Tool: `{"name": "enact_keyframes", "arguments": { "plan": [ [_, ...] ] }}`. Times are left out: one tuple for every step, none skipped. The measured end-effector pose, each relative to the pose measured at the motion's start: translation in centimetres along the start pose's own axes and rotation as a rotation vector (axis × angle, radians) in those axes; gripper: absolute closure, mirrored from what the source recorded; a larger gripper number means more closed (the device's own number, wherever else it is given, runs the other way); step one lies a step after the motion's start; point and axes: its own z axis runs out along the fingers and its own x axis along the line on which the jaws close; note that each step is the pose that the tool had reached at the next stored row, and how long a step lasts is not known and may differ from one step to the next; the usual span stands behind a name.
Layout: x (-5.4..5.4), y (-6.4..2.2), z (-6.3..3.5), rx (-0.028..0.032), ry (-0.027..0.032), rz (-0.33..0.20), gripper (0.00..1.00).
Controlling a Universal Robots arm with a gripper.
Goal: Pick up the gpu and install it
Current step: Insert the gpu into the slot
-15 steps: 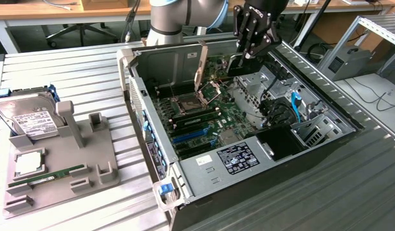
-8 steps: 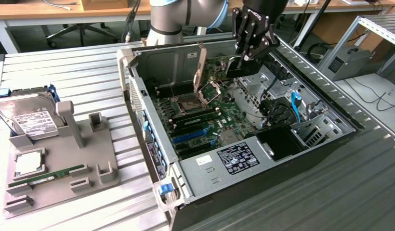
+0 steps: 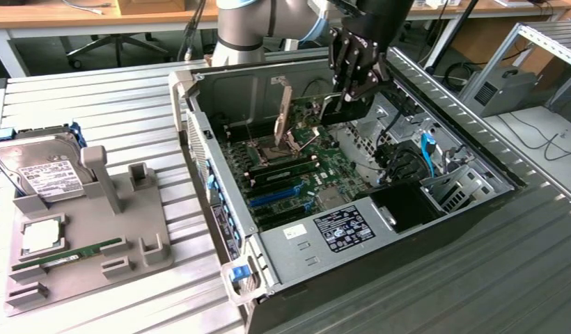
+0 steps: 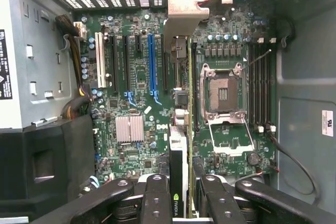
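The end effector (image 4: 184, 205) is inside the open case (image 3: 407, 271), pinching the gpu (image 4: 178, 166) between its black fingers (image 4: 155, 198), one on each face of the card. In the wrist view the gpu shows edge-on, a thin black strip with a small green logo near the grip, running away from the fingers toward the slotted rear wall of the case. Its silvery-tan bracket (image 4: 184, 17) is at the far end, close to that wall.

In the exterior view the arm (image 3: 244, 28) reaches down from above and the bracket stands upright over the motherboard (image 4: 139, 85). The card hangs on edge, lengthwise along the board. It lies between the blue slot (image 4: 151, 64) and the CPU socket (image 4: 223, 94), whose retaining frame is flipped up. A long black slot runs just beside the card's edge. Whether the card's lower edge touches any slot cannot be told. A small finned heatsink (image 4: 129, 128) sits on the board on the blue slot's side.

The case lies on its side on a ribbed metal counter (image 3: 99, 104). At the exterior view's left, well apart from the case, a grey fixture (image 3: 127, 229) holds a hard drive (image 3: 40, 170) and a green RAM stick (image 3: 67, 256).
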Motion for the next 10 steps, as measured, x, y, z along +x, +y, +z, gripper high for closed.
{"name": "enact_keyframes", "arguments": {
  "plan": [
    [0.01,0.04,0.13,0.0,0.0,0.0,0.73],
    [0.01,0.1,0.3,0.0,0.0001,0.0,0.73],
    [0.02,0.14,0.43,0.0,0.0001,0.0,0.73],
    [0.02,0.18,0.53,0.0,0.0,0.0,0.73],
    [0.02,0.21,0.62,-0.0001,0.0001,0.0,0.73],
    [0.03,0.24,0.69,0.0,0.0002,0.0,0.73],
    [0.03,0.26,0.75,0.0,0.0001,0.0,0.73],
    [0.03,0.29,0.78,-0.0001,0.0002,0.0,0.73],
    [0.04,0.31,0.78,-0.0001,0.0003,0.0,0.73],
    [0.04,0.37,0.79,-0.0001,0.0003,0.0,0.73]
  ]
}}
